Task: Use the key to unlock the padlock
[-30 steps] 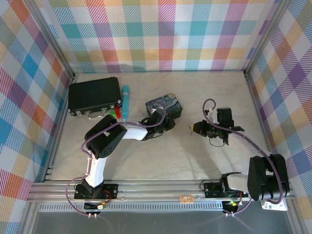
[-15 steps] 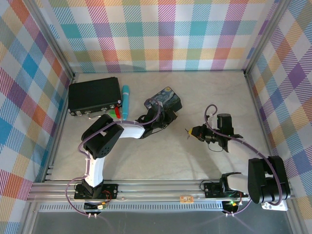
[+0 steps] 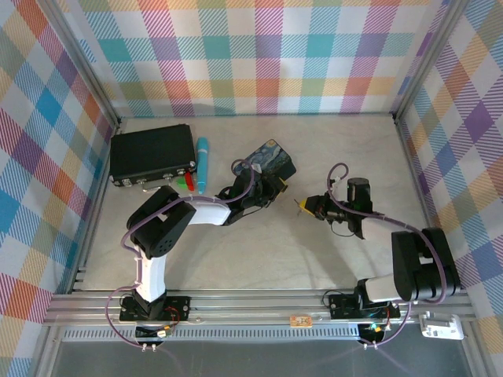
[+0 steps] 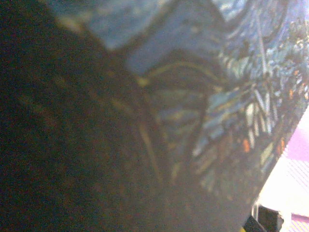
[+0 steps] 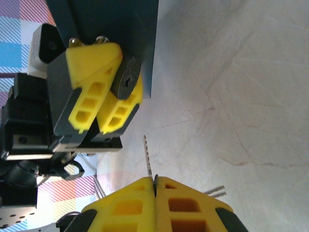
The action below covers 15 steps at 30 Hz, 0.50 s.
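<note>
The padlock (image 5: 126, 79) is a small dark round body with its keyhole facing the right wrist camera. My left gripper (image 5: 110, 92) is shut on it between yellow fingers. Seen from above, that gripper (image 3: 275, 187) sits just in front of the Starry Night box (image 3: 271, 157). My right gripper (image 5: 155, 180) is shut on the key (image 5: 148, 157), whose thin toothed blade points toward the padlock, a short gap away and a little off to one side. From above, the right gripper (image 3: 304, 207) faces left toward the left one.
The left wrist view shows the painted box (image 4: 231, 96) blurred and very close. A black case (image 3: 152, 154) lies at the back left with a light-blue cylinder (image 3: 202, 163) beside it. Plaid walls enclose the table.
My right gripper has carried the key left, closer to the left gripper. The left gripper has shifted slightly back and right, and the painted box has turned and moved back.
</note>
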Motion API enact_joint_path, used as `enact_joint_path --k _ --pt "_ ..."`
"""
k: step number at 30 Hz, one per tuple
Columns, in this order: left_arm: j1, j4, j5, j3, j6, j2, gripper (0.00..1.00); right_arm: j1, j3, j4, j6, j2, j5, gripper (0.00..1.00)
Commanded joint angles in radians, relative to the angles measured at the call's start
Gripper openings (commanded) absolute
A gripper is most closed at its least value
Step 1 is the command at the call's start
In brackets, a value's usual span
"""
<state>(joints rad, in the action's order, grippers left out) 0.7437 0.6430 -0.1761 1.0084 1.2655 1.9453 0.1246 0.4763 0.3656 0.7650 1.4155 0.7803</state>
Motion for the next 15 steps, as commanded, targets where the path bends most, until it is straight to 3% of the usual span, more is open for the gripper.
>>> enact_joint_path --k 1,15 --pt "-0.001 0.063 -0.039 -0.012 0.030 -0.038 0.00 0.006 0.049 0.120 0.033 0.049 0.052 0.00" --pt "-0.002 0.075 -0.039 -0.010 0.034 -0.032 0.00 0.036 0.109 0.232 0.072 0.192 0.079 0.00"
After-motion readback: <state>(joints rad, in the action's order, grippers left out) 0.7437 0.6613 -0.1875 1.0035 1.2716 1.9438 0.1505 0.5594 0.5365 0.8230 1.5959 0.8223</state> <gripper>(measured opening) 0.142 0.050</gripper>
